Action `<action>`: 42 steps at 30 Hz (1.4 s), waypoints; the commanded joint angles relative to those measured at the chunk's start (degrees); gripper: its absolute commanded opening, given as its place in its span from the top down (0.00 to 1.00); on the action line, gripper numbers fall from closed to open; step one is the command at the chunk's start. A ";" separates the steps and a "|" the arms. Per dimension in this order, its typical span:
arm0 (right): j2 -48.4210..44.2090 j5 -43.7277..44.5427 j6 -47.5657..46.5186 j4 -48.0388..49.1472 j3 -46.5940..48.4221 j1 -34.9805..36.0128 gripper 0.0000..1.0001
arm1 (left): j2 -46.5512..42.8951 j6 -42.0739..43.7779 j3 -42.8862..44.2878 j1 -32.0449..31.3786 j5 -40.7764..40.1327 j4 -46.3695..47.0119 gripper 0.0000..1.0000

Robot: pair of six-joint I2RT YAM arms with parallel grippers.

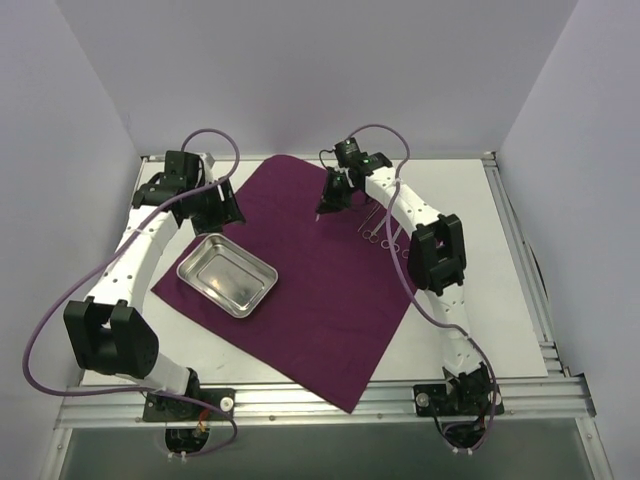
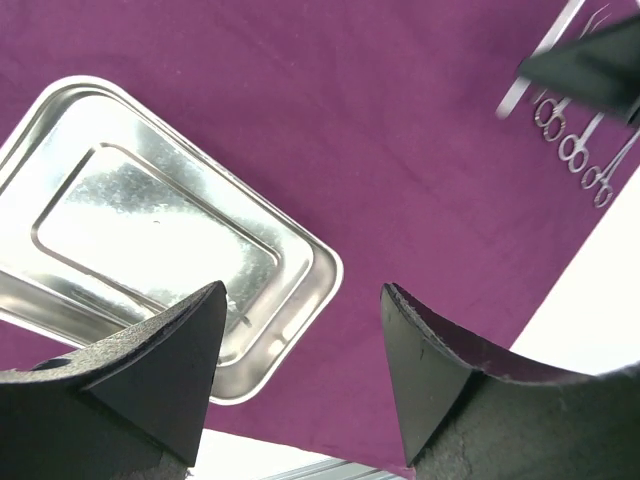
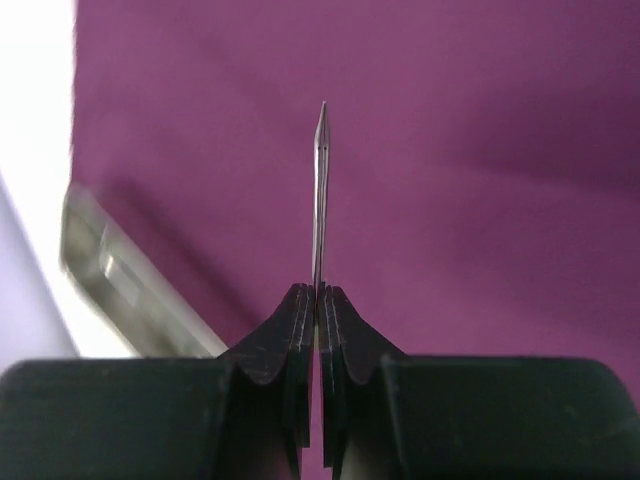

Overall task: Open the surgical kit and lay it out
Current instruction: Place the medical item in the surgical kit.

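Note:
The dark magenta-purple cloth [image 1: 320, 290] lies spread flat on the table. The shiny steel tray [image 1: 228, 275] sits empty on its left part and also shows in the left wrist view [image 2: 150, 230]. My left gripper [image 1: 215, 205] hangs open and empty above the tray's far edge, its fingers [image 2: 165, 360] wide apart. My right gripper [image 1: 335, 195] is shut on a thin pointed metal instrument [image 3: 321, 200], held above the cloth [image 3: 450, 200] with the tip pointing out from the fingers. Several ring-handled instruments [image 1: 378, 228] lie in a row on the cloth's right part; they also show in the left wrist view [image 2: 575, 150].
The white table top [image 1: 490, 280] is bare to the right of the cloth. Metal rails [image 1: 300, 405] frame the table's near and right edges. Grey walls close in the back and sides. The tray's edge shows blurred in the right wrist view [image 3: 120, 290].

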 commanded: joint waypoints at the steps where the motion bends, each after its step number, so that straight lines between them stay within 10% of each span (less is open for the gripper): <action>1: 2.86 12.50 6.72 -9.35 6.70 -1.07 1.00 | 0.54 5.08 1.54 0.05 -0.64 0.42 0.29; 16: 10.33 31.49 16.92 -15.86 13.48 -3.44 1.00 | 2.03 6.22 -1.81 0.93 5.17 5.18 0.30; 42: 10.95 32.29 20.97 -18.41 10.06 -5.82 1.00 | 4.84 7.37 -0.49 3.22 7.36 4.82 0.30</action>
